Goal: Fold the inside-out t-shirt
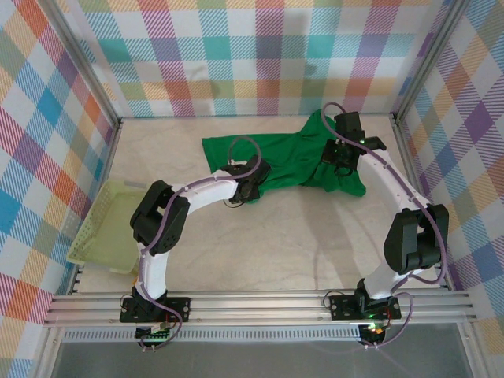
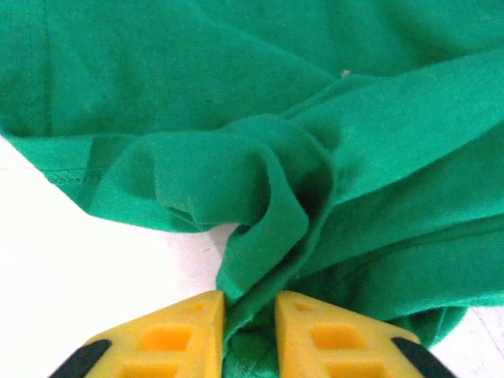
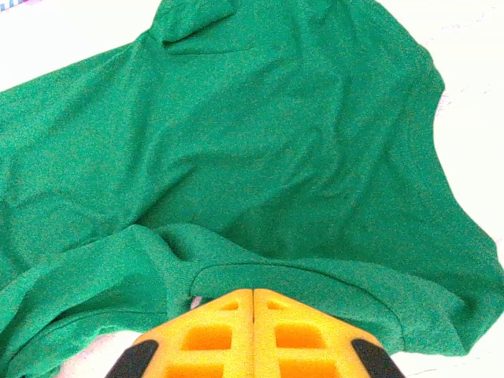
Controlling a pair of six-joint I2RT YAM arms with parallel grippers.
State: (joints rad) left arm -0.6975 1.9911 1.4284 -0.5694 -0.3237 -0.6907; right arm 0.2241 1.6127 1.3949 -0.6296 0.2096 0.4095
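The tabletop (image 1: 260, 252) is a pale cream sheet, matte and faintly creased. It is boxed in by walls (image 1: 236, 55) of pastel plaid and edged with aluminium rails (image 1: 260, 303) along the near side. A pale yellow-green mesh basket (image 1: 106, 228) sits at the left edge, well apart from the cloth.

The inside-out t-shirt (image 1: 276, 153) lies rumpled on the far half of the tabletop, right of centre. It is soft bright green knit with stitched hems, spread flat toward the left and bunched in folds toward the right.

The left gripper (image 2: 250, 303) has 2 yellow wedge fingers (image 2: 189, 323) with moulded recesses. They are closed on a thick rolled fold at the shirt's near edge, and cloth fills the narrow gap between them.

The right gripper (image 3: 252, 293) has its jaws pressed fully together at a curved hem. Whether a thin edge is pinched there cannot be made out.

From above, both grippers are largely masked by their wrists and cables. The shirt's sleeves and collar are hard to pick out among the folds.
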